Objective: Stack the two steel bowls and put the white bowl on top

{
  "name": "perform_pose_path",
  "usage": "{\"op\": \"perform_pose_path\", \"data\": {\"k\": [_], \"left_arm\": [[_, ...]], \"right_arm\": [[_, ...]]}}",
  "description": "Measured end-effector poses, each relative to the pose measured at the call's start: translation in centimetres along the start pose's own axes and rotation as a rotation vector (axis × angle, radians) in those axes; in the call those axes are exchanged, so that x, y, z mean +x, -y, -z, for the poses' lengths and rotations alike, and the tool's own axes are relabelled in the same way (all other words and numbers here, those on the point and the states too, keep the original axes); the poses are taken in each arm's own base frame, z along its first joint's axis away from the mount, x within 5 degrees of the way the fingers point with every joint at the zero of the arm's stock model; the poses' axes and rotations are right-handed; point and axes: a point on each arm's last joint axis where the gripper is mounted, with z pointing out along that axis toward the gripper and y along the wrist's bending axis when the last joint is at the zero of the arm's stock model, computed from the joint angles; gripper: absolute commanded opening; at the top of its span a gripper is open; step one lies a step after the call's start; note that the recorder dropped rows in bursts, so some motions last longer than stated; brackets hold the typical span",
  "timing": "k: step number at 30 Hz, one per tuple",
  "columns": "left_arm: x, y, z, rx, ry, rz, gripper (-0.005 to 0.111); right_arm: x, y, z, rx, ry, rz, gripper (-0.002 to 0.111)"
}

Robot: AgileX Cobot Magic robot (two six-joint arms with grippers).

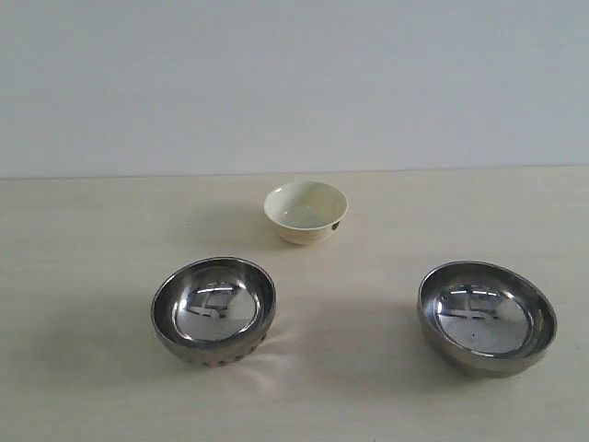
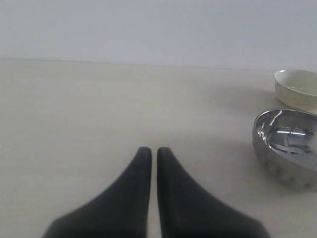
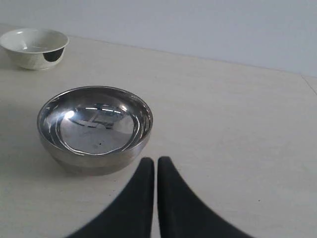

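Two shiny steel bowls stand upright and apart on the pale table: the left steel bowl (image 1: 213, 309) (image 2: 287, 146) and the right steel bowl (image 1: 486, 316) (image 3: 94, 128). Behind and between them sits the small cream-white bowl (image 1: 306, 212) (image 2: 297, 88) (image 3: 34, 47), with a dark mark on its side. No gripper shows in the exterior view. My left gripper (image 2: 154, 151) is shut and empty, well to the side of the left steel bowl. In its wrist view my right gripper (image 3: 155, 161) is shut and empty, its tips just short of the right steel bowl's rim.
The light wooden table (image 1: 92, 239) runs back to a plain pale wall (image 1: 294, 83). The table's edge (image 3: 308, 84) shows at one side of the right wrist view.
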Motion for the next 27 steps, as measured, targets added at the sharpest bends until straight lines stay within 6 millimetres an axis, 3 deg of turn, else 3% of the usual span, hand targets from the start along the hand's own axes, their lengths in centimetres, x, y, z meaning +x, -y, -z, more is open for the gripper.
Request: {"op": "perform_pose_path", "data": {"k": [5, 15, 22, 27], "left_arm": [[0.0, 0.0, 0.0, 0.000, 0.000, 0.000, 0.004], [0.0, 0.0, 0.0, 0.000, 0.000, 0.000, 0.004], [0.0, 0.0, 0.0, 0.000, 0.000, 0.000, 0.004], [0.0, 0.0, 0.0, 0.000, 0.000, 0.000, 0.004]], "right_arm": [[-0.1, 0.0, 0.0, 0.000, 0.012, 0.001, 0.000], [-1.7, 0.0, 0.2, -0.002, 0.197, 0.012, 0.000], [-5.7, -0.1, 2.0, -0.018, 0.685, -0.011, 0.000], [-7.8, -0.2, 4.4, -0.134, 1.023, -0.198, 0.000]]}}
